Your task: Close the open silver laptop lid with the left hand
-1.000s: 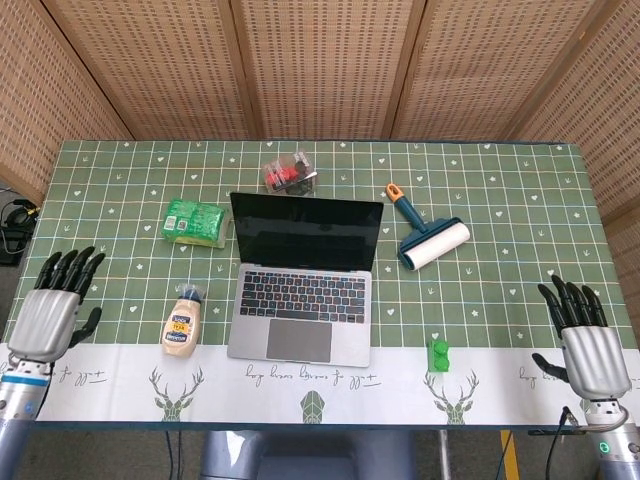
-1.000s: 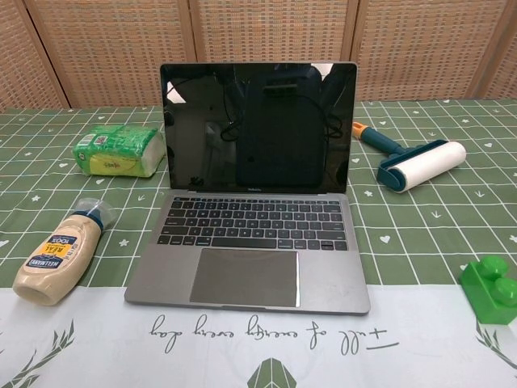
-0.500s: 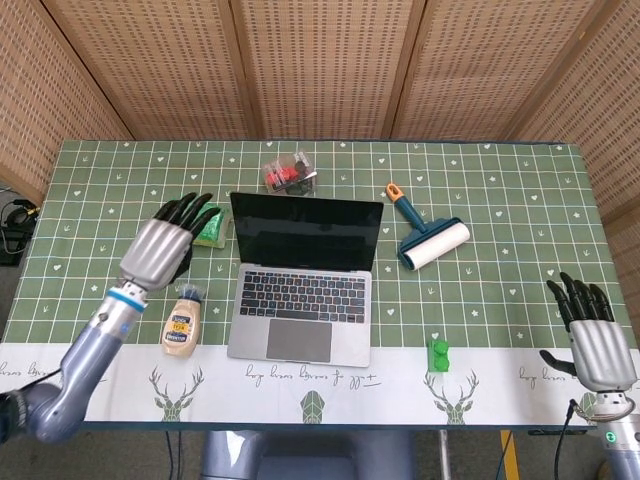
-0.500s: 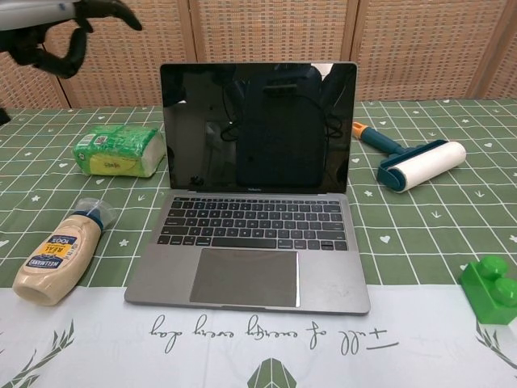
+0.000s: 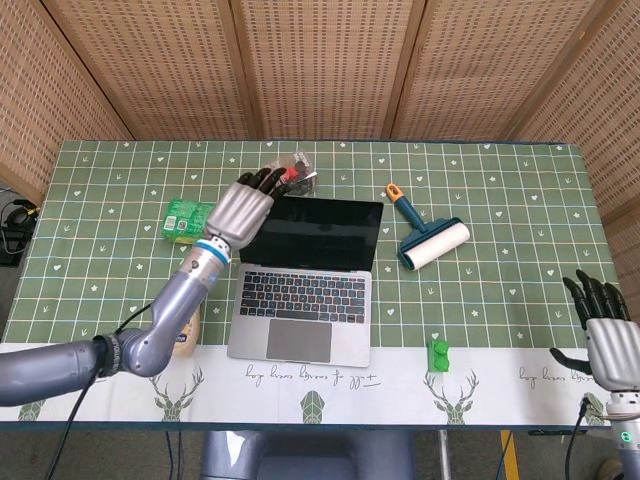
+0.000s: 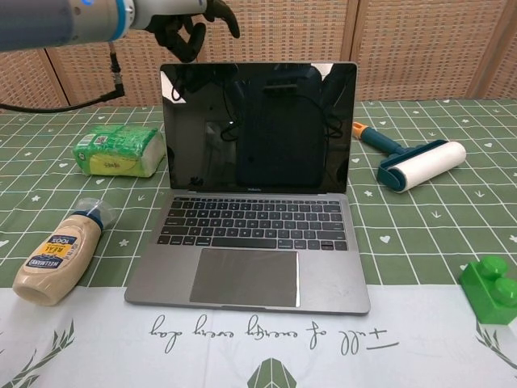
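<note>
The silver laptop (image 5: 305, 280) (image 6: 254, 202) stands open in the middle of the table, its dark screen upright. My left hand (image 5: 242, 207) (image 6: 182, 20) hovers at the lid's top left corner with fingers apart, holding nothing; contact with the lid edge is not clear. My right hand (image 5: 610, 335) hovers open over the table's front right corner, far from the laptop; the chest view does not show it.
A green packet (image 5: 187, 220) (image 6: 119, 150) and a mayonnaise bottle (image 6: 58, 259) lie left of the laptop. A clear box with red contents (image 5: 295, 172) sits behind the lid. A lint roller (image 5: 428, 235) (image 6: 412, 162) and a green brick (image 5: 438, 356) (image 6: 490, 289) lie to the right.
My left arm has swung from the front left corner across the table to the lid's top left corner. The right hand has drifted slightly toward the right edge. The lid has not moved.
</note>
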